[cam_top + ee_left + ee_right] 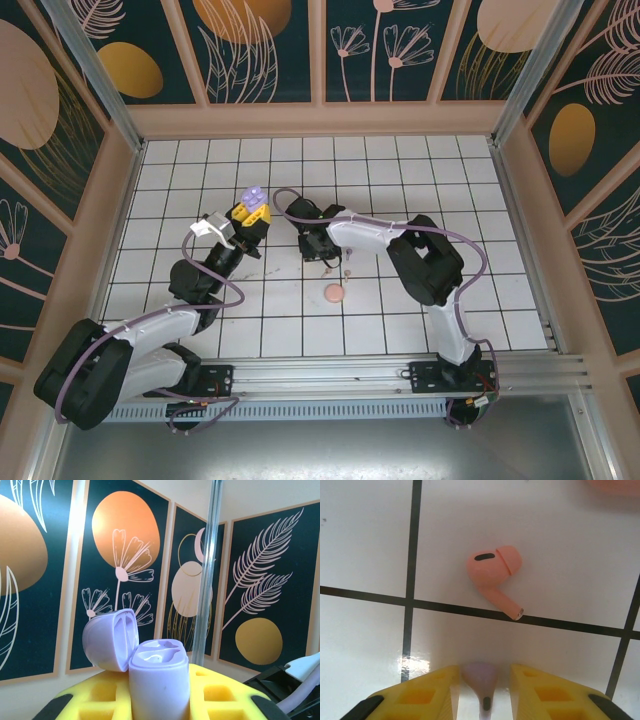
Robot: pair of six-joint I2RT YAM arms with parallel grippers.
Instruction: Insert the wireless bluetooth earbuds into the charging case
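Note:
An open purple charging case (160, 680), lid (107, 640) tipped back, stands upright between the yellow fingers (220, 692) of my left gripper (160, 700), which is shut on it. From above, the case (252, 197) is held off the tiles left of centre. My right gripper (483, 670) points down at the floor, open, with a purple earbud (480, 679) lying between its yellow fingers (427, 695), stem toward the camera and a narrow gap on the right side. A salmon-pink earbud (494, 572) lies on the tile just ahead of it. In the top view my right gripper (322, 252) is mid-table.
A round pink disc (333, 293) lies on the tiles just in front of the right gripper; its edge (615, 484) shows at the right wrist view's top corner. Patterned walls (320, 50) and metal posts (207, 570) enclose the white tiled floor (450, 180).

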